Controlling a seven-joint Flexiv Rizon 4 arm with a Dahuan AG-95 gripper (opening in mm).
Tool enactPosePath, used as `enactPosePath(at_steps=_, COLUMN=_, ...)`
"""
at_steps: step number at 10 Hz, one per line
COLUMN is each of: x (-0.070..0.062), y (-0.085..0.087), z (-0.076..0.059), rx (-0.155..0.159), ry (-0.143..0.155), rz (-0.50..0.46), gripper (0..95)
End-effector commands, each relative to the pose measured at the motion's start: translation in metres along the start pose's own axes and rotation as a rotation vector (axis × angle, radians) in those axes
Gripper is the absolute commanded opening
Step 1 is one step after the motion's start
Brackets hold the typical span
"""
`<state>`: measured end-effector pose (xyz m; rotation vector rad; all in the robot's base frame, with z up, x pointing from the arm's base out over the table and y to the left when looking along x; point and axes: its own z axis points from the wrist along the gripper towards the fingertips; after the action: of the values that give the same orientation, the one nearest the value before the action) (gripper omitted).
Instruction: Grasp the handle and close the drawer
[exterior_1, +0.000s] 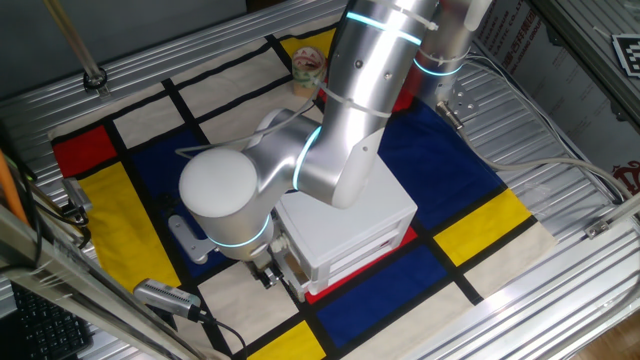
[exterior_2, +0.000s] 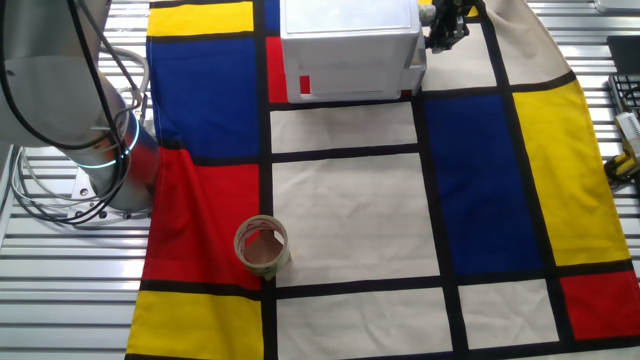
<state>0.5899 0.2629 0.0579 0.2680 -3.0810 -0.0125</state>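
Sitting at the front face of the white mini cabinet (exterior_1: 350, 225), the drawer (exterior_1: 283, 262) meets the black gripper (exterior_1: 268, 270), whose fingers crowd against its front so the handle itself is hidden; whether they clamp it cannot be told. The silver arm (exterior_1: 350, 110) bends down over the cabinet's top, its elbow joint in front. Well apart from the cabinet, a tape roll (exterior_2: 262, 247) lies on the colour-block cloth (exterior_2: 340, 210).
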Motion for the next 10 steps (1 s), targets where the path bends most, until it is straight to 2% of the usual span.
enactPosePath(at_steps=1, x=0.0019, y=0.0002, z=-0.0017, rx=-0.002, ry=0.002, rz=-0.001, gripper=0.0)
enactPosePath(at_steps=10, x=0.007, y=0.0011, z=-0.001, rx=-0.002, ry=0.007, rz=-0.003, gripper=0.0)
